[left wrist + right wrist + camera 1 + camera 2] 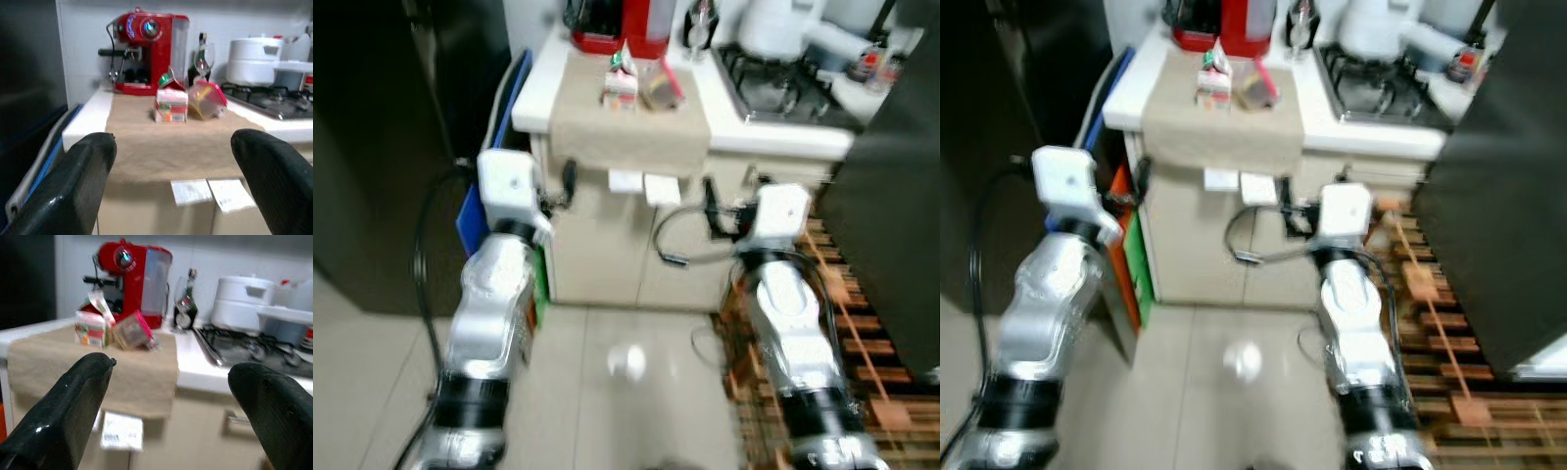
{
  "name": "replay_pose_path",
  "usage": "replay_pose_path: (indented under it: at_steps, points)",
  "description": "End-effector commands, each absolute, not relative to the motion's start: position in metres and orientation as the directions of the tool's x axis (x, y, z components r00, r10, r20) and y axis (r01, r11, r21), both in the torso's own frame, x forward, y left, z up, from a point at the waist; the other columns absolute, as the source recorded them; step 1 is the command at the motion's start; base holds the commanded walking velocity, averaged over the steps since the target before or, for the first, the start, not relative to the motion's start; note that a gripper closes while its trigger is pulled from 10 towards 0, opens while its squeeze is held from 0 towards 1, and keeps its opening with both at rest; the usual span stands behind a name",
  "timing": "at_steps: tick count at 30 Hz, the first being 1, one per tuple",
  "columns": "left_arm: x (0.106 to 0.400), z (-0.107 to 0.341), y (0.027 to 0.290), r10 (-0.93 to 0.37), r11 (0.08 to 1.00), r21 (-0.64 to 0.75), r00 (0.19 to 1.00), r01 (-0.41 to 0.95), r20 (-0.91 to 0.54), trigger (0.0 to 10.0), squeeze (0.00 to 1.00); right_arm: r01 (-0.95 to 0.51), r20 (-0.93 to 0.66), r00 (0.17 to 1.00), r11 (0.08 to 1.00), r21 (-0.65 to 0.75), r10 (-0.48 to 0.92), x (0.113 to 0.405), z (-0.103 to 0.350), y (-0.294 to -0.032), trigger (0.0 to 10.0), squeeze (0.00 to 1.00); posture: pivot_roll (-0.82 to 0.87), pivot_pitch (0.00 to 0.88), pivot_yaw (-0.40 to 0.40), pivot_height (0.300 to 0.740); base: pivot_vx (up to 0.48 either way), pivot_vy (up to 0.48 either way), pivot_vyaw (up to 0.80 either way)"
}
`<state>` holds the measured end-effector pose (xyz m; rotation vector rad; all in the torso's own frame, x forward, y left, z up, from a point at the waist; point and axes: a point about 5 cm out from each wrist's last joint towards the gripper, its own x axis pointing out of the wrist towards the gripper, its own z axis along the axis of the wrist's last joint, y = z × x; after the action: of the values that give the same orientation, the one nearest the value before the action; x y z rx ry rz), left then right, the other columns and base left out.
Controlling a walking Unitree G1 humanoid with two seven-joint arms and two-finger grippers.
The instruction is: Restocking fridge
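Both tools, left tool (pixel 171 171) and right tool (pixel 171 406), are hanging released before the white table (pixel 533 93), facing the small red-and-white carton (pixel 171 104) and red-lidded plastic container (pixel 207 100).

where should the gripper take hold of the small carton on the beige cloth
Grip the small carton across its flat side walls, below the opened gable top, coming in level from the counter's front edge. It stands upright on the beige cloth with the tilted pink-lidded container close on one side, so a front approach likely avoids bumping it. The left gripper is open, facing it.
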<state>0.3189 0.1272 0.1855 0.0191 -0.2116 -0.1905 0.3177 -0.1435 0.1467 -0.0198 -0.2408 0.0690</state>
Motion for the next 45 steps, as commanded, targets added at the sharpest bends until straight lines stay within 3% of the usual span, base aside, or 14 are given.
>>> replay_pose_path:
  at_steps: [1,6,15,21,32,39,45]
  points:
    - [0.323,0.192,0.127,-0.198,0.980,0.041,0.953,0.194,0.230,10.0,0.00,-0.089,0.272,0.958,0.996,-0.030,0.094,0.317,0.153,-0.137,10.0,0.00,-0.05,0.000,-0.012,0.740,0.480,0.000,0.00]
    - [0.326,0.192,0.111,-0.267,0.964,0.039,0.938,0.265,0.224,10.0,0.00,-0.035,0.271,0.962,0.999,-0.022,0.040,0.320,0.156,-0.146,10.0,0.00,-0.07,0.000,0.006,0.740,0.480,0.000,-0.31]
    - [0.329,0.193,0.102,-0.281,0.955,-0.029,0.934,0.294,0.220,10.0,0.00,-0.016,0.307,0.951,0.999,-0.046,0.030,0.312,0.163,-0.152,10.0,0.00,-0.12,0.000,0.034,0.740,0.480,0.000,-0.17]
    - [0.332,0.200,0.096,-0.309,0.946,-0.018,0.918,0.323,0.247,10.0,0.00,-0.014,0.321,0.947,0.999,-0.046,0.028,0.315,0.166,-0.150,10.0,0.00,-0.11,0.000,0.014,0.740,0.480,0.000,0.00]
    - [0.339,0.239,0.078,-0.395,0.901,-0.041,0.857,0.431,0.331,10.0,0.00,-0.029,0.342,0.938,0.998,-0.058,0.047,0.311,0.171,-0.145,10.0,0.00,-0.11,0.000,0.028,0.740,0.480,0.000,0.00]
    - [0.360,0.256,0.083,-0.281,0.948,-0.062,0.913,0.312,0.295,10.0,0.00,-0.012,0.346,0.938,0.998,-0.057,0.031,0.307,0.171,-0.148,10.0,0.00,-0.13,0.000,0.036,0.740,0.069,0.000,0.00]
    - [0.375,0.256,0.066,-0.303,0.941,-0.093,0.933,0.325,0.193,10.0,0.00,-0.004,0.347,0.938,0.998,-0.058,0.024,0.306,0.172,-0.149,10.0,0.00,-0.14,0.000,0.041,0.740,0.000,0.000,0.00]
